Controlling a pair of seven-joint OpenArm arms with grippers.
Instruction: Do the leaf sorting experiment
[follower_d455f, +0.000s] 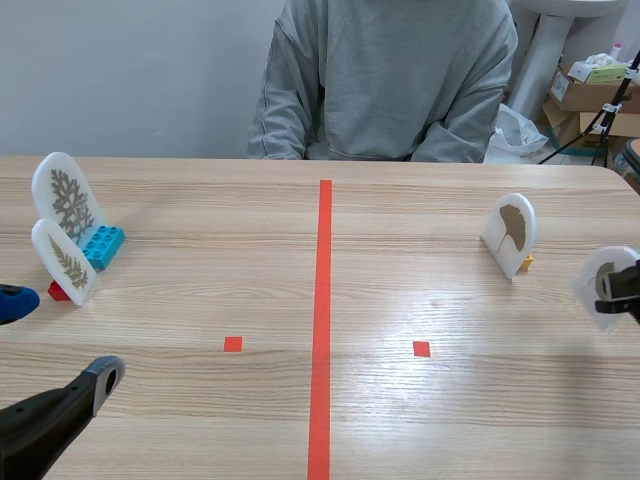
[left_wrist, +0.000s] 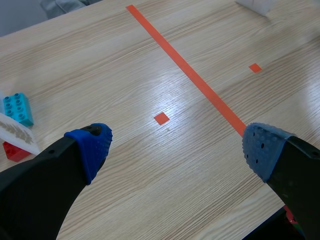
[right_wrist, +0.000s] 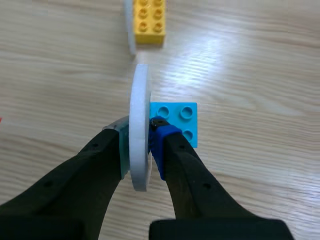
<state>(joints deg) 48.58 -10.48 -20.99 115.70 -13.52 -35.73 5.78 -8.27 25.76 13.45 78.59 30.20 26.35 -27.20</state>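
Our arms: matte black, thick rounded fingers. Left gripper (left_wrist: 177, 150) pads (left_wrist: 95, 146) blue, dotted. Right gripper (right_wrist: 140, 144): one pad (right_wrist: 122, 150) grey-green, the other blue.

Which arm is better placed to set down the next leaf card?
Right. The right end effector is shut on a card standing in a blue brick, close to the ginkgo card. The left end effector is open and holds nothing.

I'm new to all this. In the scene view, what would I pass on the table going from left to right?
First the tall branching-leaf card → blue brick → orange-red tape line → fan-shaped-leaf card → white card held in the right gripper. The smaller card at the left overlaps the tall one, so it is left out.
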